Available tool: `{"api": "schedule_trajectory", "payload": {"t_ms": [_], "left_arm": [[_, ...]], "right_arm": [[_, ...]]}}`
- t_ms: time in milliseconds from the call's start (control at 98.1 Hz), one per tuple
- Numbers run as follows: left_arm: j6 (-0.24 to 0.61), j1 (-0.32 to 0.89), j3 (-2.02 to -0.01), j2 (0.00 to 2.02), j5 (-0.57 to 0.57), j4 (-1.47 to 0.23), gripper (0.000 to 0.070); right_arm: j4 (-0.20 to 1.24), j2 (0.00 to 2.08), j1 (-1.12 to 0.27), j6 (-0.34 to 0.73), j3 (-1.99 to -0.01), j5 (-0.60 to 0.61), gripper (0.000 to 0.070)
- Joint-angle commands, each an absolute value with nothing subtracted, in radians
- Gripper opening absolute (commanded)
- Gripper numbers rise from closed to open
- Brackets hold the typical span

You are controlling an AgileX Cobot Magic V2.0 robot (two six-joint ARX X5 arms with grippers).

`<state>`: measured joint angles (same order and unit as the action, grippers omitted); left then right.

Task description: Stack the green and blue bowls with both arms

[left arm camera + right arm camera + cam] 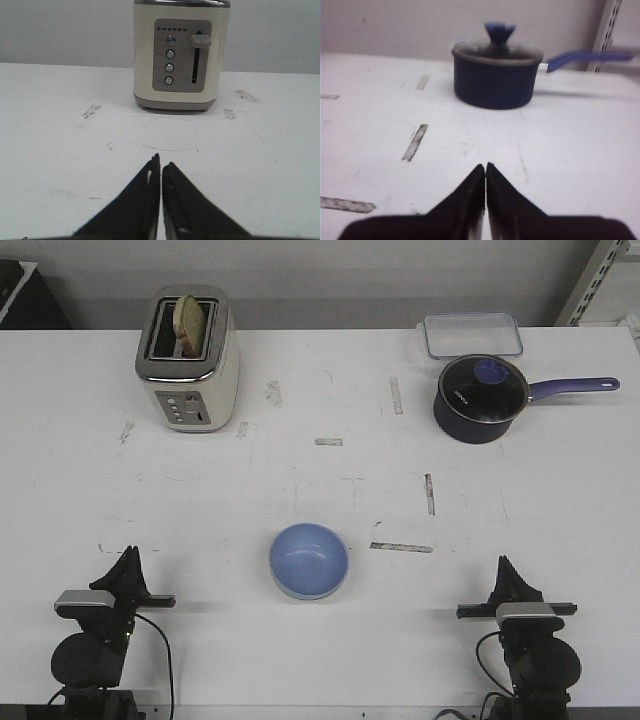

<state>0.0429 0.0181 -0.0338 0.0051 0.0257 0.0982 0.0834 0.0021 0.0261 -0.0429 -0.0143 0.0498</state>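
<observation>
The light blue bowl sits upright on the white table, near the front and midway between the arms. A thin paler edge runs under its near rim; I cannot tell whether that is the green bowl beneath it. No green bowl shows anywhere else. My left gripper is shut and empty, low at the front left, well left of the bowl; it also shows in the left wrist view. My right gripper is shut and empty at the front right, well right of the bowl; it also shows in the right wrist view.
A cream toaster with a slice of bread in it stands at the back left, straight ahead of the left gripper. A dark blue lidded saucepan with a purple handle stands at the back right. A clear lidded box lies behind it.
</observation>
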Motion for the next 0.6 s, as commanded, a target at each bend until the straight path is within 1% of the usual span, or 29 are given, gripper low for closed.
{"api": "schedule_trajectory", "payload": {"t_ms": [0, 143, 591], "left_arm": [[0.042, 0.019, -0.014, 0.007, 0.026, 0.112, 0.0001], [0.042, 0.019, -0.014, 0.003, 0.026, 0.106, 0.0001], [0.042, 0.019, -0.014, 0.003, 0.026, 0.106, 0.0001]], "right_arm": [[0.054, 0.001, 0.026, -0.002, -0.013, 0.049, 0.0000], [0.048, 0.001, 0.026, 0.029, -0.013, 0.052, 0.0000], [0.047, 0.001, 0.026, 0.029, -0.013, 0.052, 0.0000]]}}
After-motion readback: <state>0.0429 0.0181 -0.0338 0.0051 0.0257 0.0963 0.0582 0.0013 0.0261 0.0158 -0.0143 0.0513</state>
